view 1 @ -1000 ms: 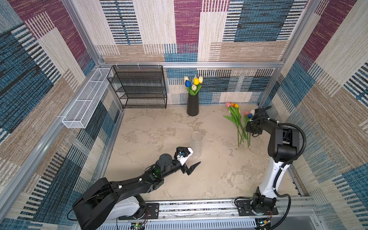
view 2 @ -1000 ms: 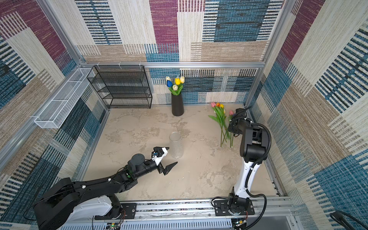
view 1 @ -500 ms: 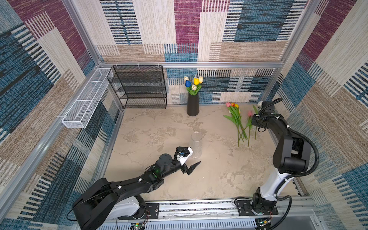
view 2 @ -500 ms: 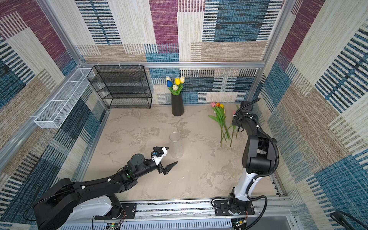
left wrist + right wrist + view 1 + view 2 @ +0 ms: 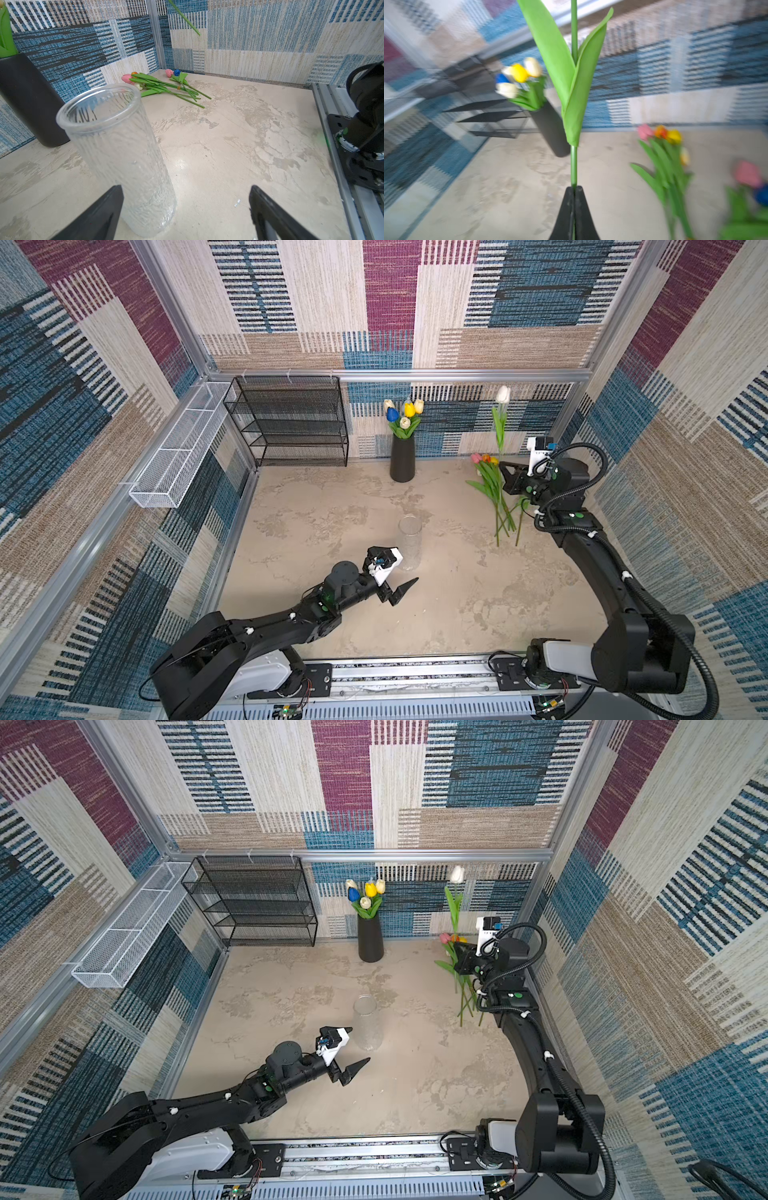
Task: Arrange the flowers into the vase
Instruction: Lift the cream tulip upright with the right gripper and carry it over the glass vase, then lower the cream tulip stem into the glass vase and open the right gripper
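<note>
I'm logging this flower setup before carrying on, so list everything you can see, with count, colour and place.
clear glass vase: one, transparent, empty, mid-table
black vase: one, black, back of the table
tulips in black vase: five; one blue, one yellow, three cream
held tulip: one, white head, green stem, upright over the right rear
loose tulips: several; pink, orange, yellow, cream and blue heads, lying right rear
wire rack: one, black, back left
wire basket: one, white, left wall
table: one, mottled beige
left gripper: open, beside the clear glass vase
right gripper: shut on the held tulip's stem
</note>
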Available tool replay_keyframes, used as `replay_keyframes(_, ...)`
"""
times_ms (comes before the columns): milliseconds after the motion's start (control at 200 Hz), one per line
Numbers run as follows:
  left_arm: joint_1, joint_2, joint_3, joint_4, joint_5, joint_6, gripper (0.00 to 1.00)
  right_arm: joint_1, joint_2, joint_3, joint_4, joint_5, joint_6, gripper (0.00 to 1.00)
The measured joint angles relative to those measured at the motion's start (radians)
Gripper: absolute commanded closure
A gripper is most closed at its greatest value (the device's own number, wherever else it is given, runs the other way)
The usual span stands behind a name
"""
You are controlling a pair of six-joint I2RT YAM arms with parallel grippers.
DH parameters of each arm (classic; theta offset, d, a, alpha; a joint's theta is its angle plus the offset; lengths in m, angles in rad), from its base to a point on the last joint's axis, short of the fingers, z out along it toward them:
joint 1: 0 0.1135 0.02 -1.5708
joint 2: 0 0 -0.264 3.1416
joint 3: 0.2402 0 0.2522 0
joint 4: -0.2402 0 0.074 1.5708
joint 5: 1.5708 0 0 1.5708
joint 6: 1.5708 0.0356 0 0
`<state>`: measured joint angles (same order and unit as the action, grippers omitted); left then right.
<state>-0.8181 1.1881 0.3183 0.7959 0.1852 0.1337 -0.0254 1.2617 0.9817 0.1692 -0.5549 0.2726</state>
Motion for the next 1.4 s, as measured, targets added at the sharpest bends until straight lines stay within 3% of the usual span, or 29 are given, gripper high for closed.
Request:
replay_keyframes(230, 0.000, -0.030, -0.044, 0.045, -0.050, 0.000, 0.03, 0.220, -0.043, -0.188, 0.564, -0.210, 0.118, 1.00)
replay_keyframes(401, 0.000, -0.036, -0.055, 0.073, -0.077, -0.001, 0.03, 0.346, 0.030, -0.215, 0.888, -0.205, 0.159, 1.00)
replay_keyframes(601, 0.000, -0.035, -0.055, 0.081, -0.082, -0.002, 0.03, 0.432, 0.211, -0.180, 1.123, -0.127, 0.223, 1.00)
replay_keyframes(801, 0.000, -0.043, -0.055, 0.077, -0.100, 0.000, 0.02, 0.491, 0.344, -0.124, 1.190, -0.095, 0.276, 1.00)
replay_keyframes(997, 0.000, -0.041, -0.053, 0.075, -0.100, 0.000, 0.02, 0.523, 0.377, -0.175, 1.193, -0.089, 0.277, 1.00)
replay_keyframes(1398, 0.000, -0.025, -0.045, 0.071, -0.099, 0.000, 0.02, 0.540, 0.332, -0.277, 1.123, -0.082, 0.093, 0.99)
